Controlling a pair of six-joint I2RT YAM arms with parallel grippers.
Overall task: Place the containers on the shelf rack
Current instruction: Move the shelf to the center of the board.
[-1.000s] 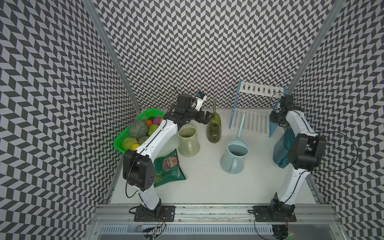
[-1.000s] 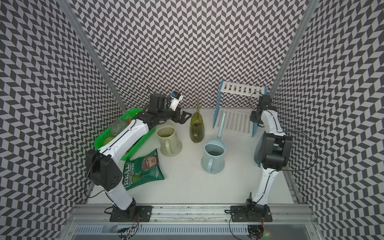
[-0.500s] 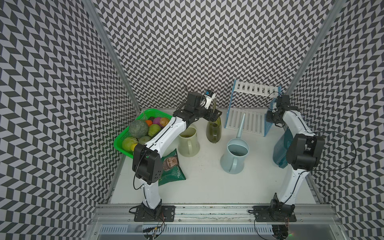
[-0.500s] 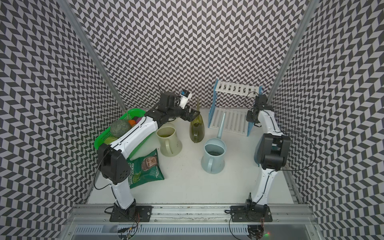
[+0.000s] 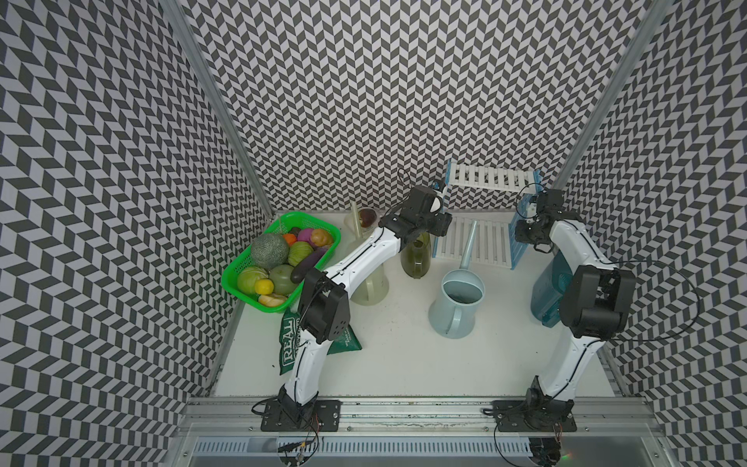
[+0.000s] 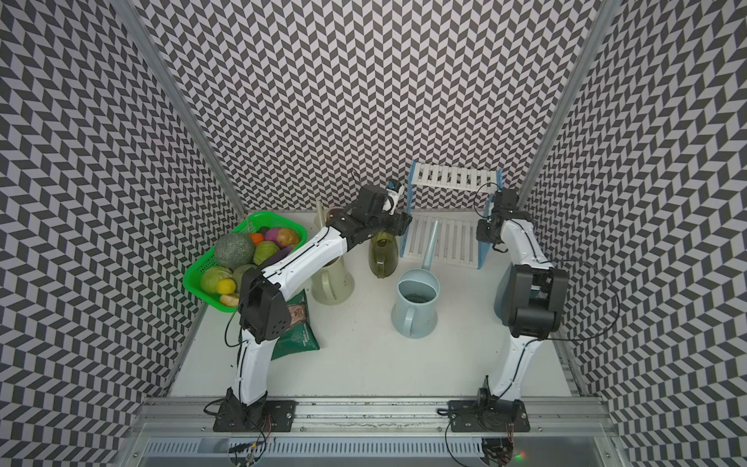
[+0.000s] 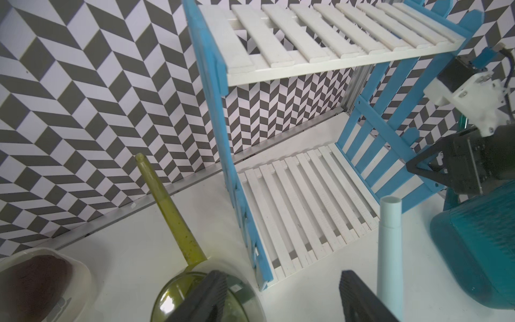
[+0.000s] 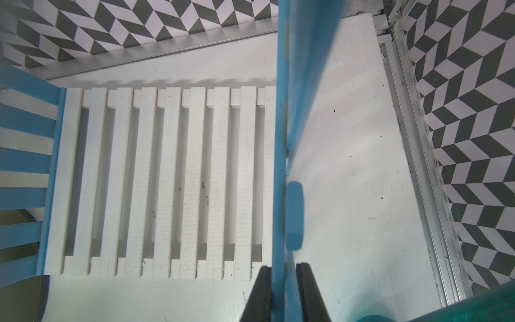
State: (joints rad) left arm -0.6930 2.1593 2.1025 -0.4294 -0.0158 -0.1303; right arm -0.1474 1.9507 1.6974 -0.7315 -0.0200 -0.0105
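Observation:
The shelf rack stands at the back right, both white shelves bare. My right gripper is shut on its right blue side panel. My left gripper hangs open above the olive-green container, beside the rack's left panel. The pale blue container stands in front of the rack. The cream container is partly under my left arm. The teal container sits behind my right arm.
A green basket full of fruit sits at the left wall. A green snack bag lies under my left arm. A small cream dish with brown contents stands at the back wall. Patterned walls close in three sides.
My left arm has swung right from above the cream container to the rack's left panel, its jaws narrowing. The right gripper has shut on the right panel, and the rack slid slightly left.

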